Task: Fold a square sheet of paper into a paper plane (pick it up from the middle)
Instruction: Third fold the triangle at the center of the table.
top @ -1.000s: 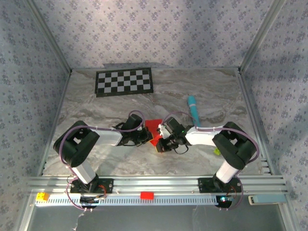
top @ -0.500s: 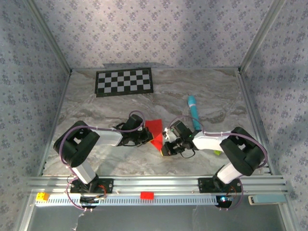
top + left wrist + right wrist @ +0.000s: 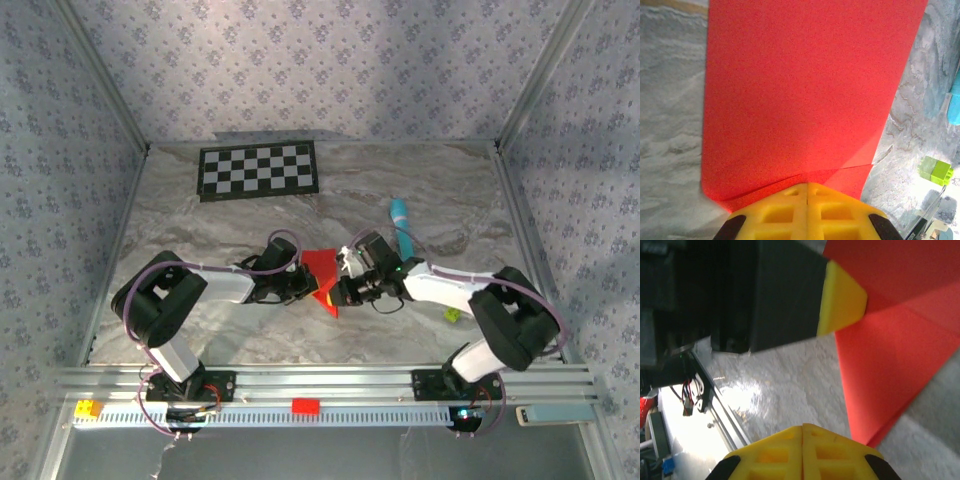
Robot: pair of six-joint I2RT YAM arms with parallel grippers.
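Note:
The red paper point(image 3: 322, 268) lies partly folded on the marble table, a pointed corner toward the near edge, and it is not a slim dart. In the left wrist view the red paper point(image 3: 805, 90) shows a slanted crease. My left gripper point(image 3: 306, 287) is shut, and the left gripper point(image 3: 806, 186) rests its tips on the paper's near edge. My right gripper point(image 3: 343, 292) is shut with nothing in it. In the right wrist view the right gripper point(image 3: 803, 427) hovers over bare table just left of the paper point(image 3: 890, 365), facing the left fingertip point(image 3: 842, 300).
A teal stick point(image 3: 402, 225) lies behind the right arm. A small green block point(image 3: 452, 315) sits by the right elbow, and the green block point(image 3: 936, 170) appears again in the left wrist view. A checkerboard point(image 3: 259, 170) lies at the back left. A red block point(image 3: 305, 405) and a yellow block point(image 3: 88, 408) sit on the front rail.
My right gripper has shifted slightly back from the near edge, and its elbow has swung to the right. More of the paper's pointed corner shows. The left arm has stayed put.

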